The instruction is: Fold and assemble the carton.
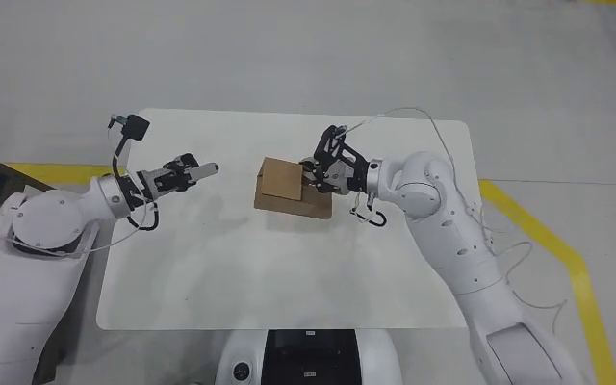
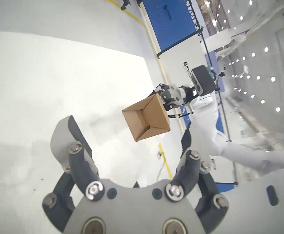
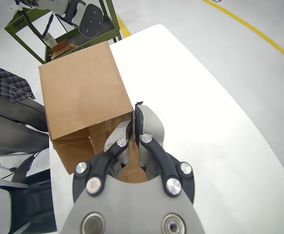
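Two grey-and-black two-fingered grippers: left gripper [image 1: 208, 169] and right gripper [image 1: 311, 176]. One brown open-ended cardboard carton [image 1: 289, 188], pinched in the right gripper. One white round-cornered table [image 1: 241, 279] beneath both. One green metal-framed cart [image 3: 110, 20] beyond the right gripper.

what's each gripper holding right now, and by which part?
Right gripper pinches the carton by a wall edge at its open end; left gripper holds nothing.

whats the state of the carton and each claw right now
carton: opened into a box shape, end facing the left claw open
left claw: open, empty, apart from the carton
right claw: shut on a carton wall
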